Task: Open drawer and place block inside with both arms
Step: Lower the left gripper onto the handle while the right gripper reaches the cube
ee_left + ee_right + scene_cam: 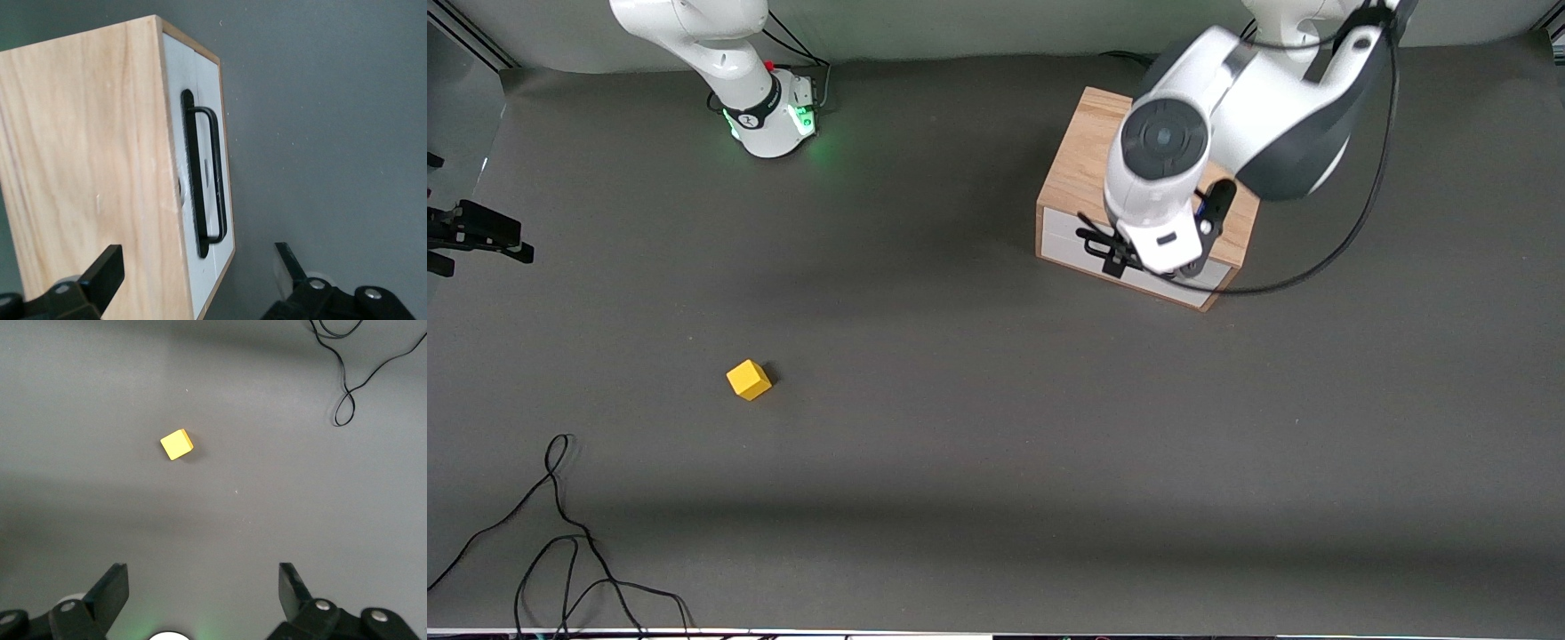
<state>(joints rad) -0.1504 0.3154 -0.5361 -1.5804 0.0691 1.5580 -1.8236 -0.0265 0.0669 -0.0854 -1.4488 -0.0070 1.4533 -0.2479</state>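
Note:
The drawer (1065, 242) is shut, its white front and black wire handle (207, 180) set in the light oak box (1083, 151) at the left arm's end of the table. My left gripper (1158, 240) hangs open above the box's front edge; one finger (107, 263) is over the wood top, the other finger (285, 260) over the table in front of the drawer. The yellow block (749, 380) lies alone on the grey table, nearer the front camera, toward the right arm's end. My right gripper (202, 577) is open and empty, high above the table with the block (177, 444) in its view.
Loose black cables (560, 533) lie at the table's front corner on the right arm's end and show as cables (347, 387) in the right wrist view. My black right gripper juts in at that end's edge. The left arm's cable (1325, 262) loops beside the box.

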